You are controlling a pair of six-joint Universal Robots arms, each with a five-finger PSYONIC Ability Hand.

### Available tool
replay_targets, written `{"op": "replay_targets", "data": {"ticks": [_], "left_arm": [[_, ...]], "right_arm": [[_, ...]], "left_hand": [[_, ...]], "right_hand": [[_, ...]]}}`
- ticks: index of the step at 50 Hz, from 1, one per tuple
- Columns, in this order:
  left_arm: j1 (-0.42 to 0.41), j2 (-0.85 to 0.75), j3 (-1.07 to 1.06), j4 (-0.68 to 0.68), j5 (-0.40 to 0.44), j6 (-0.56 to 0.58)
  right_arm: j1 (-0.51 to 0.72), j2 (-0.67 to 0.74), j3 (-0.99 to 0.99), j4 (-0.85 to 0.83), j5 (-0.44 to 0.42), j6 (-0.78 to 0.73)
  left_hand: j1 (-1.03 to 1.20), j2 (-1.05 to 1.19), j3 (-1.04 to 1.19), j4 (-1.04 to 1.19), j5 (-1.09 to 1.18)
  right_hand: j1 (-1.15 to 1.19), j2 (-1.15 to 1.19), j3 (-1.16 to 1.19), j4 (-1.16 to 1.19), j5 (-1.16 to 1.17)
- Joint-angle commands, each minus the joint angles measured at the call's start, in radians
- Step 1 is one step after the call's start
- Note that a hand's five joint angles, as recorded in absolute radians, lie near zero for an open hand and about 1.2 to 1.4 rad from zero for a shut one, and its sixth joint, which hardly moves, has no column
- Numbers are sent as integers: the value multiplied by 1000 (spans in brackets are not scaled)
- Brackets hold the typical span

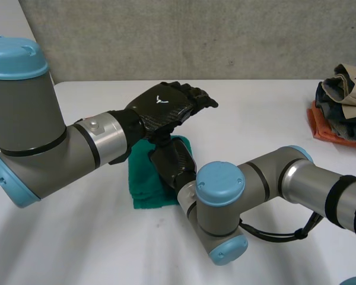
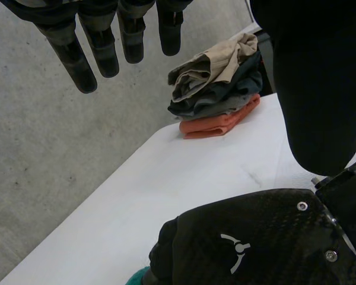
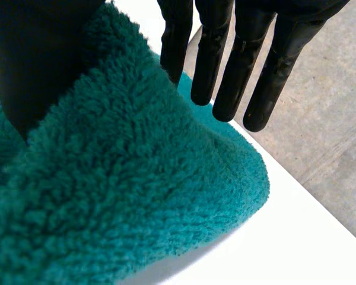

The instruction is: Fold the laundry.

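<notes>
A folded green towel [image 1: 145, 178] lies on the white table [image 1: 77, 237] near the middle. My right hand [image 1: 173, 163] rests on its right part. In the right wrist view the fingers [image 3: 225, 59] stretch straight out past the towel's [image 3: 136, 178] thick folded edge, with the thumb against the pile on the other side. My left hand [image 1: 163, 107] hovers open just above the right hand and the towel's far edge. In the left wrist view its fingers [image 2: 101, 53] hang straight, apart from everything, over the right hand's back [image 2: 255, 249].
A stack of folded clothes [image 1: 341, 107], beige and dark pieces on an orange one, sits at the table's far right edge; the same stack of clothes [image 2: 219, 89] lies beyond the left hand's fingertips. A grey wall stands behind the table.
</notes>
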Motion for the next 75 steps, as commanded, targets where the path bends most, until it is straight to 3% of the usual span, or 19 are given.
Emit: {"op": "replay_targets", "data": {"ticks": [1, 13, 32, 42, 48, 49, 54, 63, 75], "left_arm": [[2, 8, -2, 0, -1, 0], [2, 16, -13, 0, 0, 0], [5, 16, -35, 0, 2, 0], [10, 28, -39, 0, 2, -2], [20, 45, -50, 0, 2, -2], [22, 48, -51, 0, 3, -2], [30, 59, -53, 0, 3, -3], [47, 76, -59, 0, 2, -11], [50, 100, -62, 0, 3, -37]], "right_arm": [[-5, -21, 14, 54, 10, 9], [-8, -124, 104, 117, -5, 82], [-14, 10, -34, 109, 7, 49], [-26, 57, -131, 109, 8, 26], [-29, 85, -169, 109, 4, 21], [-29, 94, -178, 109, -1, 21], [-49, 94, -187, 112, -1, 21], [-90, -18, -71, 120, -15, 20], [-319, -200, 150, 117, -50, -71]], "left_hand": [[55, 38, 32, 39, 28], [55, 38, 32, 39, 28], [55, 38, 32, 39, 28], [53, 35, 29, 37, 25], [53, 35, 29, 36, 25], [53, 35, 29, 36, 25], [53, 35, 29, 36, 25], [53, 35, 29, 36, 25], [50, 33, 26, 34, 22]], "right_hand": [[-457, -507, -504, -502, -465], [-457, -507, -504, -502, -465], [-446, -497, -493, -492, -455], [-323, -374, -370, -369, -332], [-24, -75, -71, -70, -33], [197, 147, 150, 151, 189], [748, 697, 701, 702, 739], [765, 714, 718, 719, 757], [765, 714, 718, 719, 757]]}}
